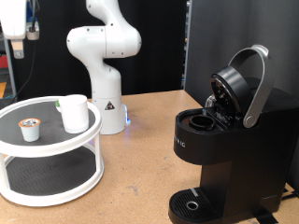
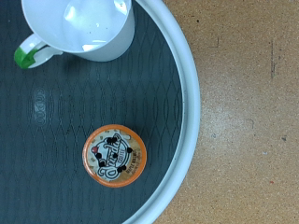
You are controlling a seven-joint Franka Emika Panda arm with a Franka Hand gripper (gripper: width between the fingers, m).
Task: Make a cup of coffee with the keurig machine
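Observation:
The black keurig machine [image 1: 229, 154] stands at the exterior view's right. Its silver handle [image 1: 254, 86] is raised and the lid is open over an empty pod chamber [image 1: 199, 119]. The white cup [image 1: 75, 114] stands on the top tier of a round white tray [image 1: 49, 147] at the left. In the wrist view the cup [image 2: 89, 28] shows a handle with a green mark. A small pod with an orange-rimmed top [image 1: 31, 129] stands beside the cup, and it also shows in the wrist view [image 2: 114, 156]. The gripper [image 1: 19, 33] hangs high above the tray, cut off by the frame. Its fingers do not show in the wrist view.
The white robot base [image 1: 106, 110] stands behind the tray. The tray has a lower tier [image 1: 47, 177] with a dark mat. The brown table top [image 1: 140, 159] lies between tray and machine. The machine's drip plate [image 1: 192, 205] holds nothing.

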